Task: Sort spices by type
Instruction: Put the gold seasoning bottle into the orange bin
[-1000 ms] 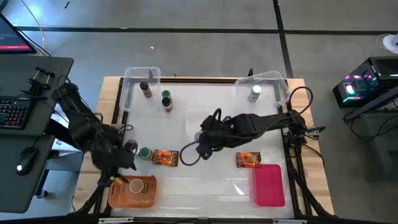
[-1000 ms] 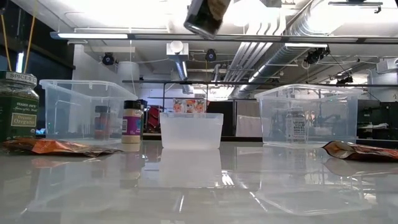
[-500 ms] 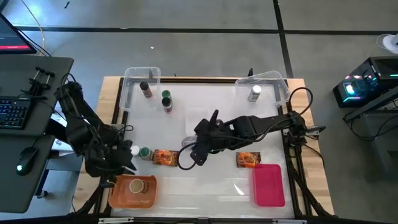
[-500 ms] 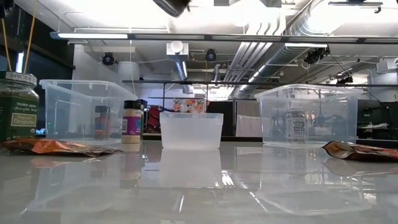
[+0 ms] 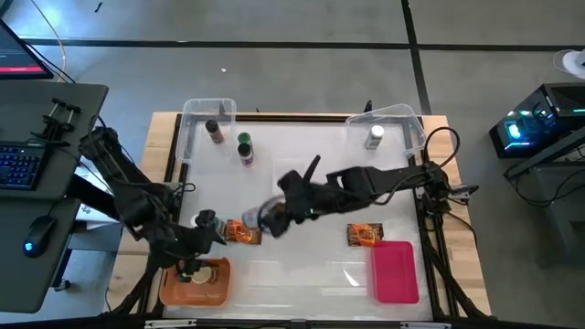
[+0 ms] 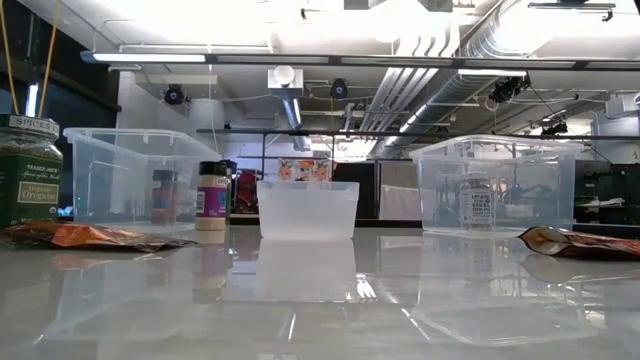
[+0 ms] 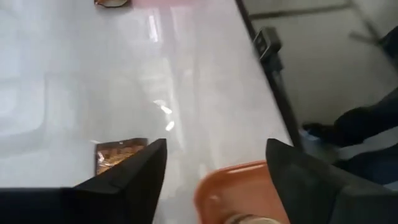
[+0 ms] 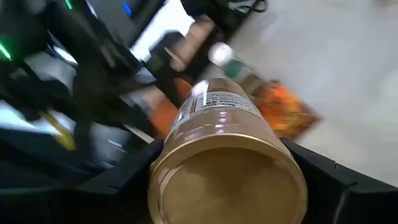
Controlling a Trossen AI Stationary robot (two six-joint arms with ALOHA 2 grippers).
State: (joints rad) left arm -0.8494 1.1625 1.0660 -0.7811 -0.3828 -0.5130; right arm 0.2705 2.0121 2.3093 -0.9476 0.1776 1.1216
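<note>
R gripper (image 8: 227,180) clamps a tan-lid jar (image 8: 227,155) between its fingers, lifted above table centre. L gripper (image 7: 214,177) w/ fingers apart, empty, over orange tray (image 5: 215,291), jar (image 5: 194,270) on tray just below. 2 foil packets (image 5: 243,232) (image 5: 365,235). 2 clear tubs (image 5: 196,114) (image 5: 402,117), 1 pink tray (image 5: 395,271).

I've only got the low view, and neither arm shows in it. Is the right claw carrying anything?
Observer: Yes. The right claw grips a tan-lidded jar, up above mid-table.
Operator: And the left claw?
Observer: The left claw is open and empty, over the orange tray at the table's front left corner.
Operator: Anything on that tray?
Observer: One second jar, also tan-topped, stands on it.
</note>
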